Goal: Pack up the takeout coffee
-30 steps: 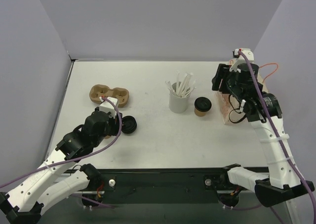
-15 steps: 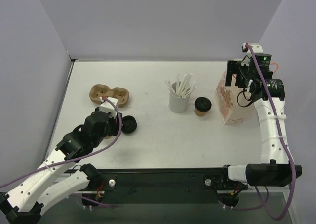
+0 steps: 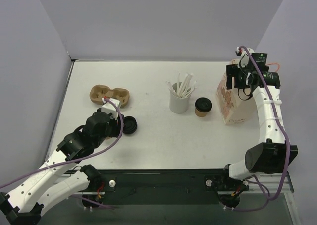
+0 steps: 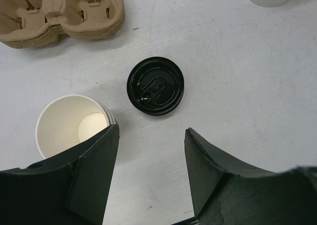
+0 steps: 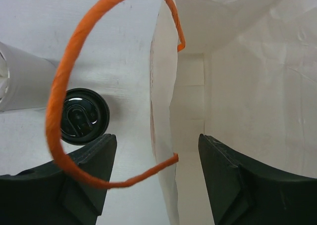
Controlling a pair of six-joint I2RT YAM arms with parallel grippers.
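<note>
while the right gripper (image 5: 156, 145) hangs over the mouth of the paper bag (image 5: 247, 86), its jaws stand well apart and grip nothing. one finger is outside the bag and the other is over the inside. the bag's thin wall runs between them, with neither finger pressed onto it. an orange handle (image 5: 62, 86) loops up in front of the outer finger.

just outside that wall, the takeout coffee (image 5: 84, 116) stands upright on the table (image 3: 158, 136) with its black lid on. it is outside the bag, between the bag and a white cup of stirrers (image 3: 179, 100).

on the other side, the left gripper (image 4: 151, 136) is well above the table. it is also wide open and has nothing between its fingers. a loose black lid (image 4: 155, 85) lies flat just ahead of the gap and touches neither finger. a lidless paper cup (image 4: 72, 126) stands upright right by the left finger, its rim partly hidden behind it, so i cannot tell whether they touch. farther out lies a brown pulp cup carrier (image 4: 59, 12).
</note>
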